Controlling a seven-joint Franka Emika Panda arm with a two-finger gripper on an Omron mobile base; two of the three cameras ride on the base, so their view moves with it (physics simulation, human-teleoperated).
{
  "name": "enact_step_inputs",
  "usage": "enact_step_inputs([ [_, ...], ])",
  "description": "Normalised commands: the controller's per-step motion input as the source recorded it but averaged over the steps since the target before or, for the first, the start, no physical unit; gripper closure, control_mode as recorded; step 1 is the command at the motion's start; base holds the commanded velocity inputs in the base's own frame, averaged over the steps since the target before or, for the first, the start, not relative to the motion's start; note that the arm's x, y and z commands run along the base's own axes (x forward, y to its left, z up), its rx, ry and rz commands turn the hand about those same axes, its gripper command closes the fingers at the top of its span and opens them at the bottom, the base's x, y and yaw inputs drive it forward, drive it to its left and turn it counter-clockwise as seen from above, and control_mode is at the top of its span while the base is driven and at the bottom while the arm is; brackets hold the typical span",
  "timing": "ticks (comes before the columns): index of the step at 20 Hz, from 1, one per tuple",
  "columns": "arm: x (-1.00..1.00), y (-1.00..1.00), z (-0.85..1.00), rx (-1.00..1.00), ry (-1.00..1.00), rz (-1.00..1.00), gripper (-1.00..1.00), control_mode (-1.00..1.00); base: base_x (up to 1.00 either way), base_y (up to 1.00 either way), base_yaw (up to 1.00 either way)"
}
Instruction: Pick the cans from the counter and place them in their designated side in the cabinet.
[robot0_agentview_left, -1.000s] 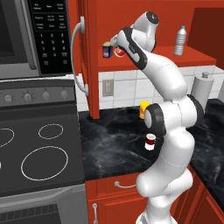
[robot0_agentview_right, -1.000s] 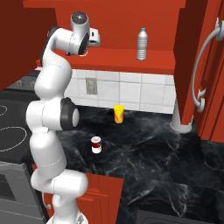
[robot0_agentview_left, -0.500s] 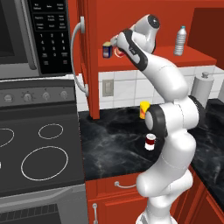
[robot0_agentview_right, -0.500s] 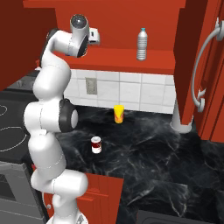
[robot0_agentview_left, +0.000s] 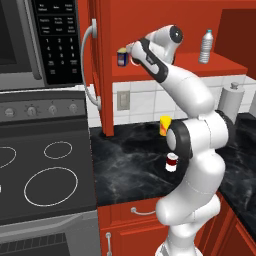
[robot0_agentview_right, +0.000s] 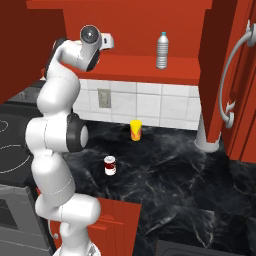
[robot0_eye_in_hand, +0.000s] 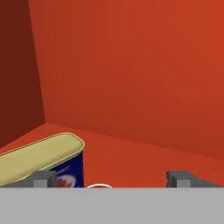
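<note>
One can (robot0_agentview_left: 172, 163) stands on the counter (robot0_agentview_left: 130, 155), near its front edge with bare worktop around it; a yellow-orange cup (robot0_agentview_left: 165, 125) sits further back by the tiled wall. In the cabinet (robot0_agentview_right: 150, 67), the gripper (robot0_eye_in_hand: 111, 178) hangs with fingertips spread wide above a white rim (robot0_eye_in_hand: 99, 186), touching nothing. A blue-and-yellow box (robot0_eye_in_hand: 46, 161) stands just beside it; a bottle (robot0_agentview_right: 161, 50) stands well apart.
</note>
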Motion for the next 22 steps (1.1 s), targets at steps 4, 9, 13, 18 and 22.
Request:
enact_step_inputs([
  [4,0.25,0.0,-0.03,-0.02,-0.14,0.0,-1.0,-1.0,0.0,0.0,0.0],
  [9,0.11,0.0,0.0,-0.03,-0.18,0.01,-1.0,-1.0,0.0,0.0,0.0],
  [13,-0.03,0.0,0.04,-0.02,-0.22,0.03,-1.0,-1.0,0.0,0.0,0.0],
  [18,-0.07,0.0,0.07,-0.01,-0.23,0.04,-1.0,-1.0,0.0,0.0,0.0],
  [22,-0.15,0.0,0.04,-0.01,-0.2,0.05,-1.0,-1.0,0.0,0.0,0.0],
])
